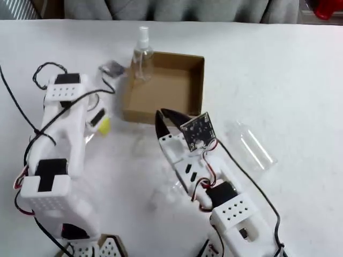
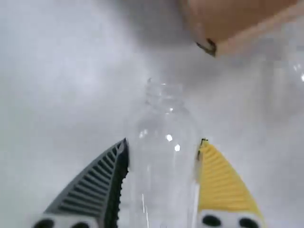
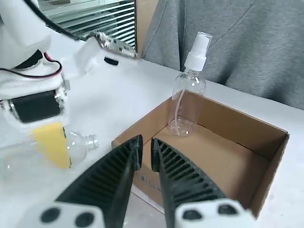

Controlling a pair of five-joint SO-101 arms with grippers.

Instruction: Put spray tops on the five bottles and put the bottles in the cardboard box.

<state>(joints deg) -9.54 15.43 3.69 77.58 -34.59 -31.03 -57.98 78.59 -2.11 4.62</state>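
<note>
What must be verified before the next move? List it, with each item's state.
1. Left end effector grips the uncapped bottle: ok, fingers on both sides.
2. Bottle neck bare and ready for a top: ok.
3. Right end effector holds a spray top: not ok, fingers close together with nothing between them.
4. Loose spray top located on the table: cannot tell.
5. Room in the cardboard box: ok, one capped bottle stands inside.
</note>
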